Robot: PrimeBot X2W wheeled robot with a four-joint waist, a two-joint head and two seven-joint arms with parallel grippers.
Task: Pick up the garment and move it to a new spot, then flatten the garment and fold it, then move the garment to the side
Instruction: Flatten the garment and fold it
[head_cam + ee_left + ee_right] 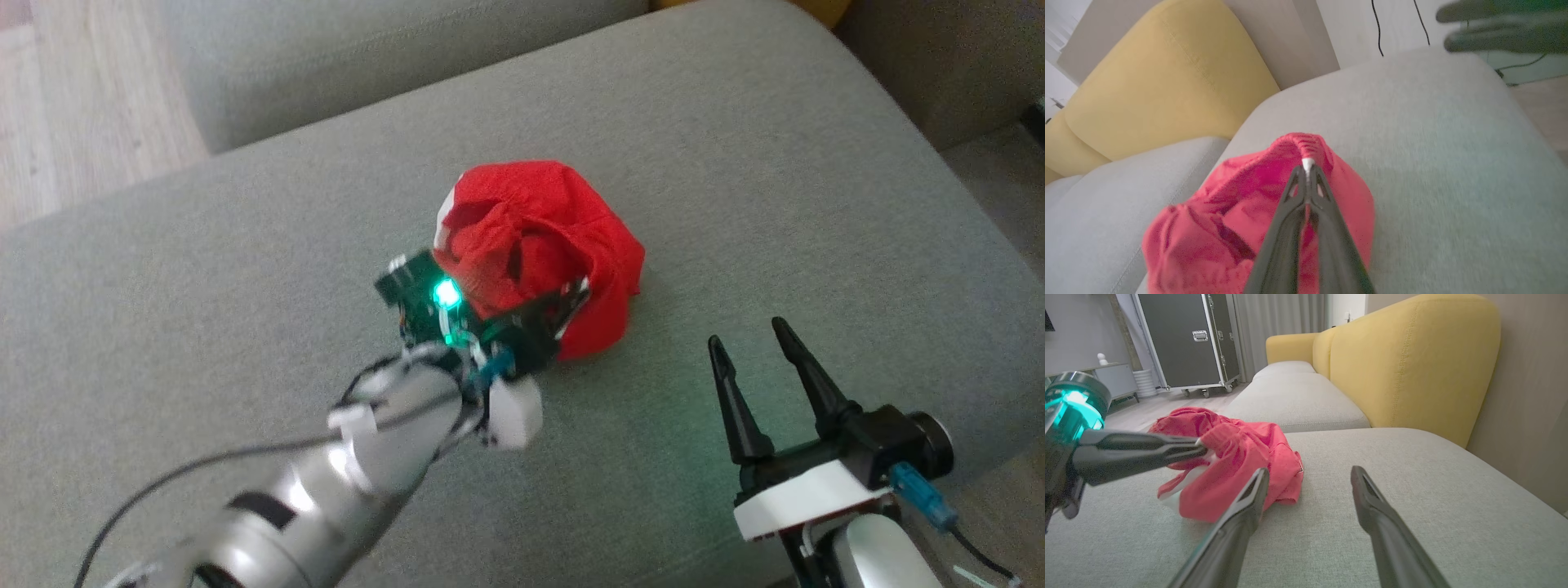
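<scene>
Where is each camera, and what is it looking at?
Head: up high, looking down on the grey sofa seat and red garment; left arm and open right pincer show.
Left wrist: looks along the left pincer, shut on the garment.
Right wrist: low, facing the yellow backrest past its own fingers.
Shared: all see the garment.

Living room with a sofa

A broad grey upholstered sofa seat (735, 163) carries a crumpled red garment (539, 237) near its middle. A padded yellow backrest (1412, 355) runs along one edge of the seat, and a second grey seat (1294, 400) lies beyond it. Pale wood-plank floor (82, 98) shows past the seat's edge. Across the room hang long grey curtains (1282, 318). Beside them stands a black wheeled flight case (1180, 339) with metal trim, and a low white cabinet (1118, 379) stands against the wall.
</scene>
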